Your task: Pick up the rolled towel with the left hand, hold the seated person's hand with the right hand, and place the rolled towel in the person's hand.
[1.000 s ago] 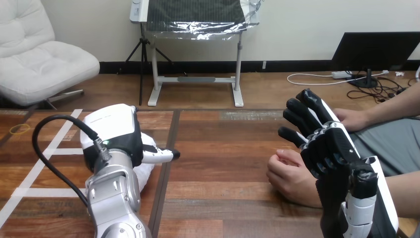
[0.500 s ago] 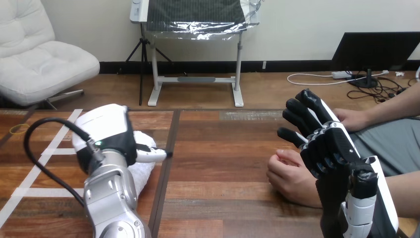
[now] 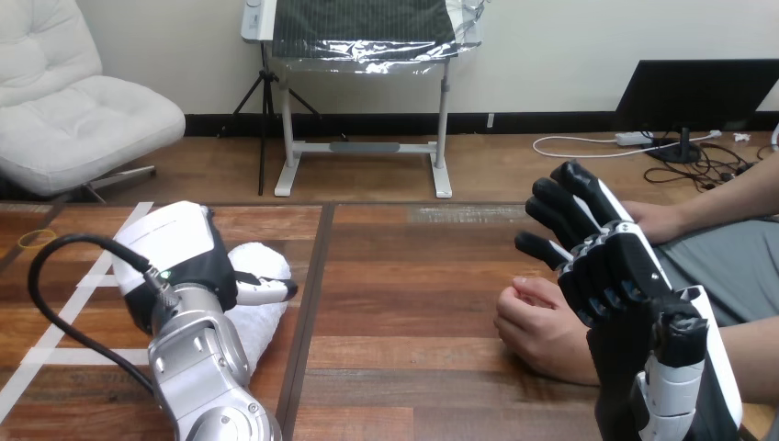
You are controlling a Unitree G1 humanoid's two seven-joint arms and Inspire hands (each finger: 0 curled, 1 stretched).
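Note:
The white rolled towel (image 3: 258,296) lies on the wooden table (image 3: 413,276) at the left, partly covered. My left hand (image 3: 179,250) sits over its left part with its white back facing up; whether it grips the towel is hidden. My right hand (image 3: 608,268) is raised at the right with its fingers straight and spread, open and holding nothing. The person's hand (image 3: 540,327) rests loosely curled on the table just left of and below my right hand. My right hand is well above the person's hand, and my fingers are not curled round it.
White tape lines (image 3: 64,312) cross the table's left part, and a small yellow ring (image 3: 37,239) lies at its far left. A dark seam (image 3: 308,303) runs down the table beside the towel. The person's other hand (image 3: 654,220) rests behind my right hand.
My left hand has shifted left and slightly lower over the towel, so more of the towel's right end shows. My right hand and the person's hand have stayed put.

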